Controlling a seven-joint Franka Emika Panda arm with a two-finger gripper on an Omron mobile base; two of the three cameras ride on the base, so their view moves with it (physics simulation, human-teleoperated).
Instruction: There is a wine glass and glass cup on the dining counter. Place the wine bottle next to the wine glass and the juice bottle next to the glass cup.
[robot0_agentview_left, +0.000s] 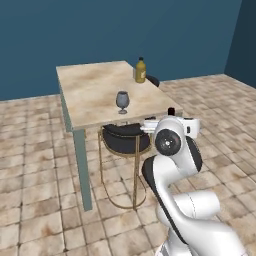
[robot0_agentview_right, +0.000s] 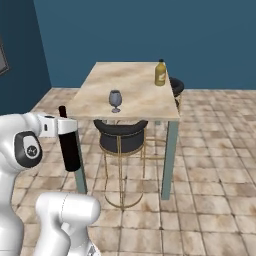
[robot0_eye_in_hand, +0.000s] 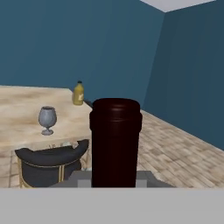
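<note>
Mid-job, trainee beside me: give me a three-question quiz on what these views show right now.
1. True or false: the wine bottle stands on the dining counter.
2. What stands nearest the counter's far right corner: A the wine glass, B the juice bottle, C a toaster?
3. Where is the black stool?

Key: 1 false, the gripper holds it off the counter, upright. 2 B. 3 Tucked under the counter's near edge.
</note>
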